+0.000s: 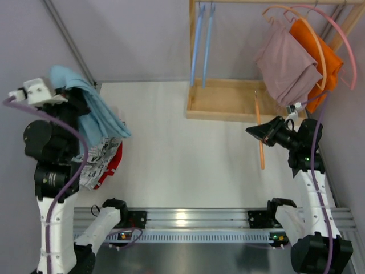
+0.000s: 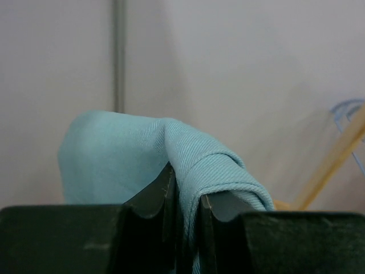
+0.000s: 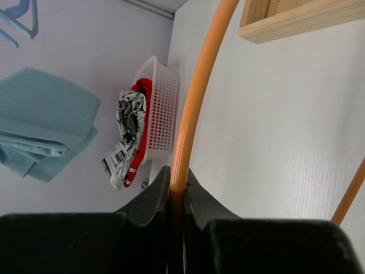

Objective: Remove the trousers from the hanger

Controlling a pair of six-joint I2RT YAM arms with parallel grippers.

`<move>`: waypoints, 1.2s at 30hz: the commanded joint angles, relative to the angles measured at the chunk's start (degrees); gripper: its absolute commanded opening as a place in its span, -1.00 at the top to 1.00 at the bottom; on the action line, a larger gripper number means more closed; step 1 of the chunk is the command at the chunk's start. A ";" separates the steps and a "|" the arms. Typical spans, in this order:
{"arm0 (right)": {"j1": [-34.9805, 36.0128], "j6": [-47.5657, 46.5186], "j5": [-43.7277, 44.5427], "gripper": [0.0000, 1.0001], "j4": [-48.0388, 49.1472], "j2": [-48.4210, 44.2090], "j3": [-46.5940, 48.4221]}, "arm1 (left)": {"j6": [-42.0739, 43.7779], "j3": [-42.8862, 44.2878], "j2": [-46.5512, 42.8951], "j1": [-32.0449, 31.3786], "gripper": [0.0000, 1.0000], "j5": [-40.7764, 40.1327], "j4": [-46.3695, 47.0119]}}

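Observation:
My left gripper [image 2: 187, 194] is shut on a fold of the light blue trousers [image 2: 131, 154]. It holds them raised at the left [image 1: 97, 111], off any hanger, and they drape down over the basket. My right gripper [image 3: 178, 182] is shut on a bare orange hanger [image 3: 199, 85], which is held low over the table right of centre [image 1: 260, 142]. At the back right, dusty mauve trousers [image 1: 288, 65] and orange trousers [image 1: 325, 57] hang on hangers on the rack.
A white basket [image 3: 162, 108] at the left edge holds red trousers [image 1: 114, 160] and white trousers with black print [image 1: 97, 162]. The wooden rack base [image 1: 222, 100] stands at the back. Two bare blue hangers [image 1: 202, 40] hang from its rail.

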 commanded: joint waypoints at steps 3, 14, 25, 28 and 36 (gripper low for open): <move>0.63 -4.18 -1.15 1.00 0.61 -2.16 4.28 | -4.65 0.61 -9.07 13.58 1.00 -3.53 5.63; 1.68 -6.03 -1.33 1.00 -1.86 -1.63 9.56 | 7.56 -6.69 -15.05 23.19 1.00 -18.21 2.20; 3.70 -6.03 0.52 1.00 -3.79 -2.95 14.21 | 14.32 -25.84 -7.50 23.19 1.00 -5.93 17.01; 4.76 -6.20 1.22 1.00 -4.32 -3.03 15.27 | 13.54 -27.87 -0.68 23.19 1.00 -3.11 22.13; 7.48 -7.26 3.68 1.00 -4.67 -2.16 17.90 | 9.23 -26.64 17.89 23.10 0.74 -0.64 25.14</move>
